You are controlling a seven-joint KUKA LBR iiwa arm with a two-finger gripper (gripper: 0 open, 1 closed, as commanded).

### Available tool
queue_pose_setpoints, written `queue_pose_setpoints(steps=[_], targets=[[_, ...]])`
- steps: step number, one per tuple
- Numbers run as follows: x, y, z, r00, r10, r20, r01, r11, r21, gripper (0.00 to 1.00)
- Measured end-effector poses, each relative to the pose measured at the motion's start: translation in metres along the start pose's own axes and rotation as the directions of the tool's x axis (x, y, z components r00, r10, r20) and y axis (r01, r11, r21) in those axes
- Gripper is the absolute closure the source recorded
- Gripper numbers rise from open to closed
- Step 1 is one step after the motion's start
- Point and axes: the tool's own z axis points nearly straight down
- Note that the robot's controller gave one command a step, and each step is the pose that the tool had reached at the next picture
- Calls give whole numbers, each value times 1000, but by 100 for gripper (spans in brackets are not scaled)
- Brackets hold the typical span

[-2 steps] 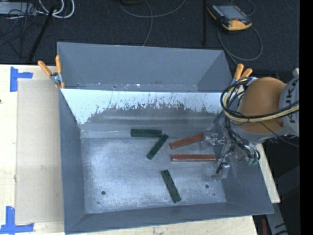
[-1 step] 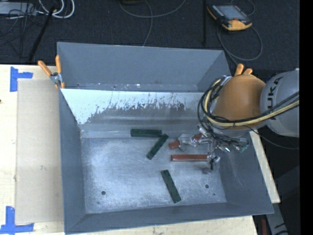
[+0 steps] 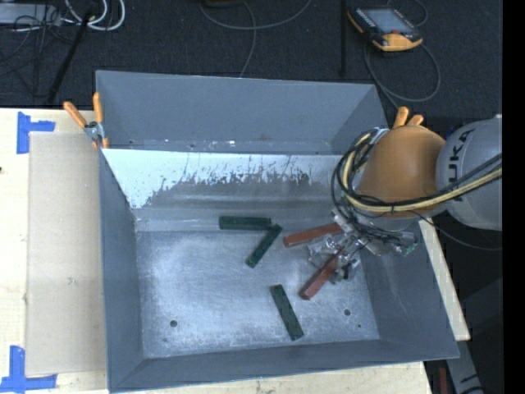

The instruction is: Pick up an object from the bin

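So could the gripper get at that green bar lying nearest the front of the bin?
Probably yes. The green bar lies flat and alone on the bin floor, nothing on it, clear of the walls. The gripper hangs close by, over a brown bar.

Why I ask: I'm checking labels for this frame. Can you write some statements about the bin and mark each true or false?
1. Three dark green bars lie in the bin. True.
2. The gripper is over the left half of the bin as the view shows it. False: it is at the right side, over the red-brown bars.
3. There are two red-brown bars. True.
4. A dark green bar lies under the gripper. False: all three lie to the view's left of it, one of them apart near the front wall.
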Motion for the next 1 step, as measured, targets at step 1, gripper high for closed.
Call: queue_pose_setpoints(steps=[1], targets=[[-1,-2,-197,993,122,6,-122,993,6,100]])
